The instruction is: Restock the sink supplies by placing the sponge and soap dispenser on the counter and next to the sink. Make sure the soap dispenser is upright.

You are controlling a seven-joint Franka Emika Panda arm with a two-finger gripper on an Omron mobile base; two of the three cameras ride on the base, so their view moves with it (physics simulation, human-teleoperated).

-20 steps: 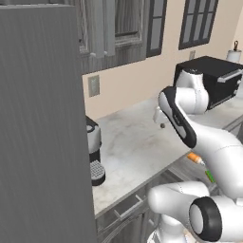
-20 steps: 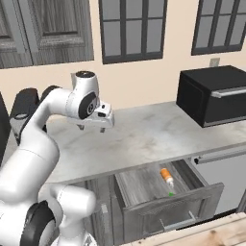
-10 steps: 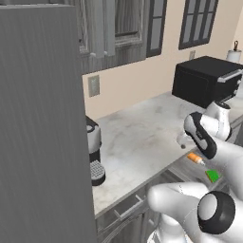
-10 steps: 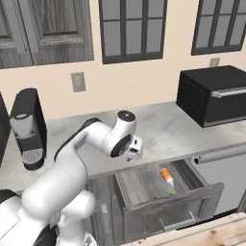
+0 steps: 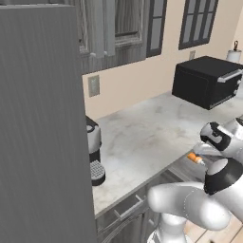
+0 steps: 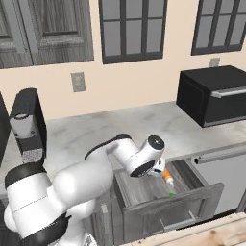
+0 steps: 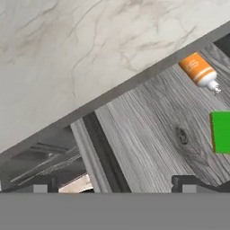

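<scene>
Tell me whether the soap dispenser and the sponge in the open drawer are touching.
Apart. The hand view shows bare wood of the drawer floor between the lying soap dispenser and the sponge.

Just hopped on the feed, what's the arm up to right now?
The open gripper hangs over the pulled-out drawer, holding nothing. The soap dispenser lies on its side in the drawer with the sponge flat beside it. Neither is on the counter yet.
</scene>
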